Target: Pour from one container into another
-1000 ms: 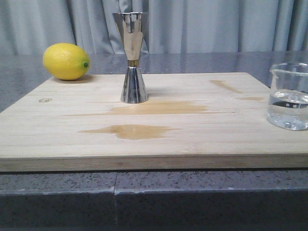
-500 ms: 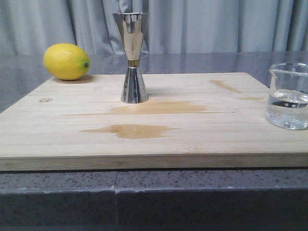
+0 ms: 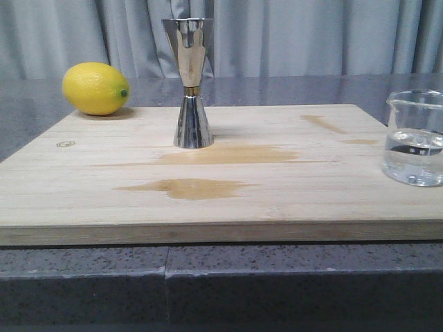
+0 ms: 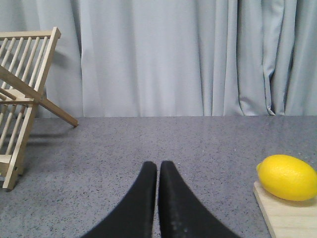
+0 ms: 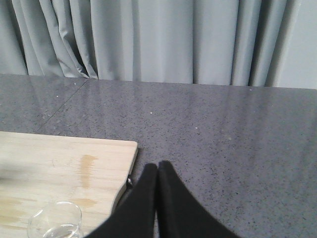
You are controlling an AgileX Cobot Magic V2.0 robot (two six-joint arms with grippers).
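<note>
The clear glass beaker point(image 3: 415, 138) with liquid stands on the right end of the wooden board point(image 3: 277, 194); the right wrist view catches its rim point(image 5: 54, 220). Upright at the board's back middle is the steel jigger point(image 3: 190, 83), gold band at its waist. Neither gripper shows in the front view. My left gripper point(image 4: 158, 165) is shut and empty over the grey counter, left of the board. My right gripper point(image 5: 157, 166) is shut and empty over the counter just right of the board's edge, with the beaker beside it.
A yellow lemon point(image 3: 95, 88) lies on the board's back left corner, also visible as the lemon point(image 4: 287, 177) in the left wrist view. Wet stains point(image 3: 194, 187) mark the board. A wooden dish rack point(image 4: 22, 99) stands on the counter. Grey curtains hang behind.
</note>
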